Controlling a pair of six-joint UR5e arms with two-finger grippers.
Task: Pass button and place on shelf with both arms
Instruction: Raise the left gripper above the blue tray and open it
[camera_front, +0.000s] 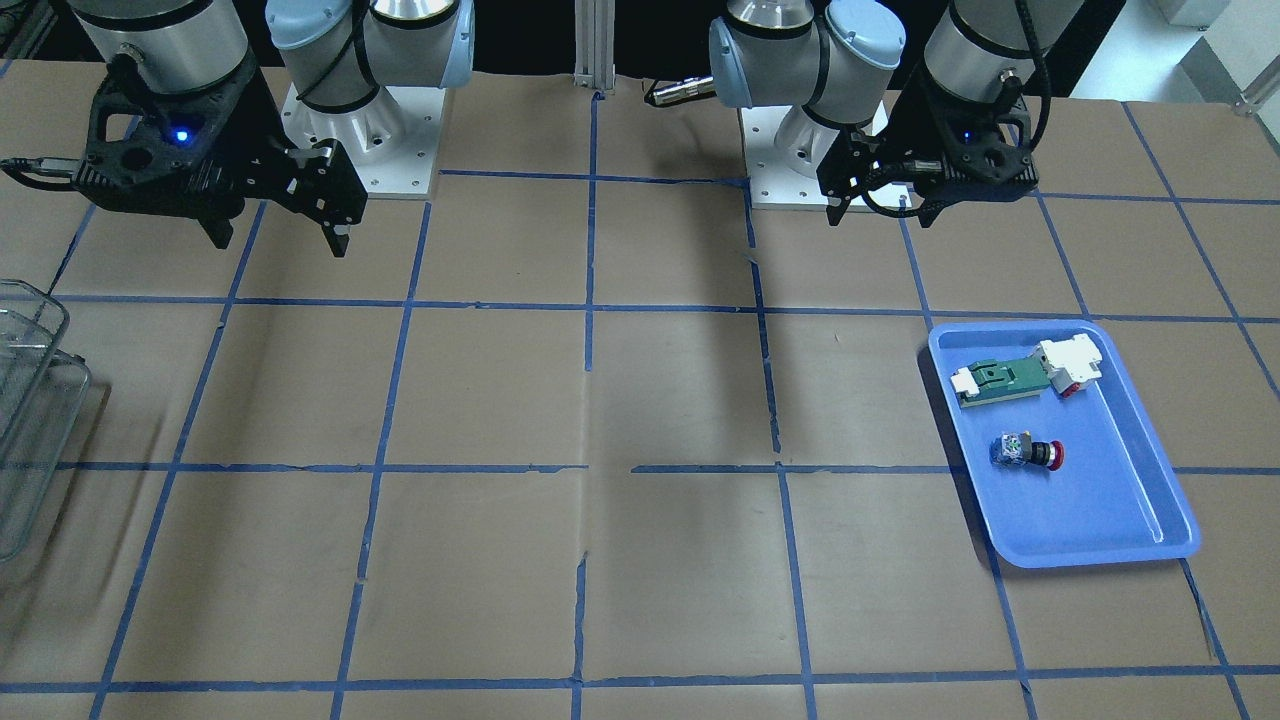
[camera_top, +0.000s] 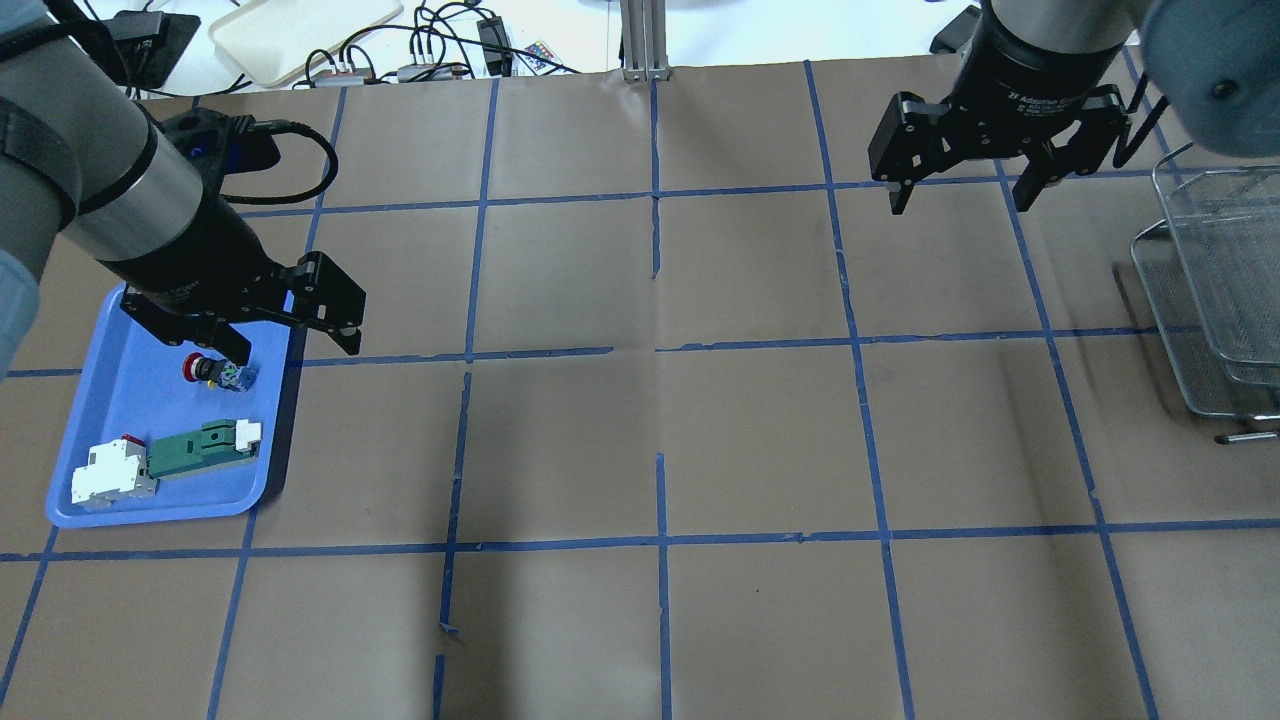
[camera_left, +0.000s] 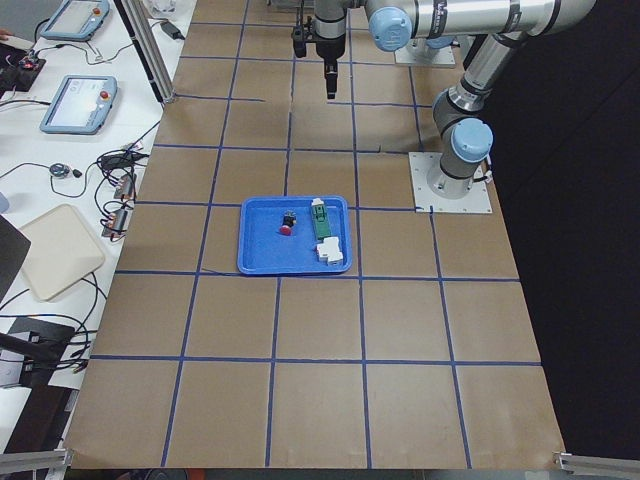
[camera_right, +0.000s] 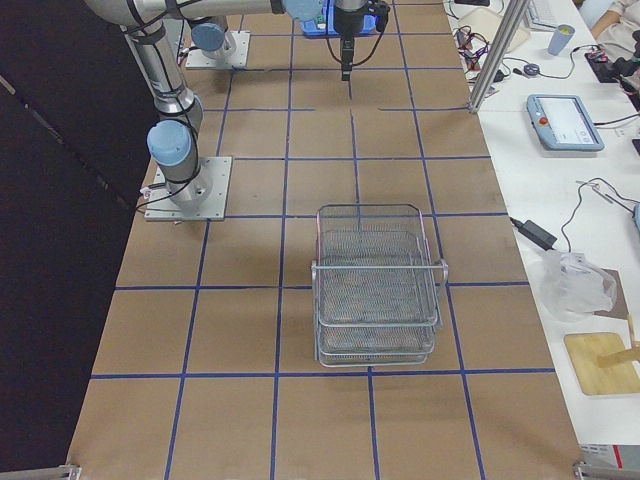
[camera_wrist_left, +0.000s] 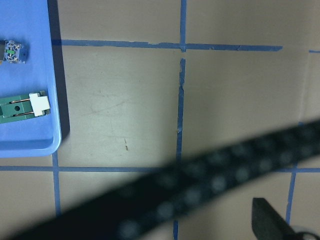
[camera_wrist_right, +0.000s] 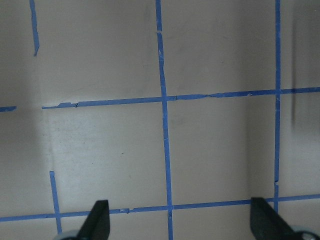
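Note:
The button (camera_top: 215, 371), with red cap and blue-clear rear block, lies on its side in the blue tray (camera_top: 130, 410). It also shows in the front view (camera_front: 1028, 452) and at the left wrist view's left edge (camera_wrist_left: 12, 51). My left gripper (camera_top: 295, 350) is open and empty, held high over bare table, inward of the tray; it also shows in the front view (camera_front: 868, 212). My right gripper (camera_top: 958, 200) is open and empty above the table, left of the wire mesh shelf (camera_top: 1215, 290). Its fingertips (camera_wrist_right: 97, 220) frame bare table.
A green-and-white flat part (camera_top: 200, 450) and a white block with red (camera_top: 110, 472) lie in the tray beside the button. The shelf stands at the table's right end (camera_right: 375, 290). Brown paper with blue tape lines covers the table between the arms.

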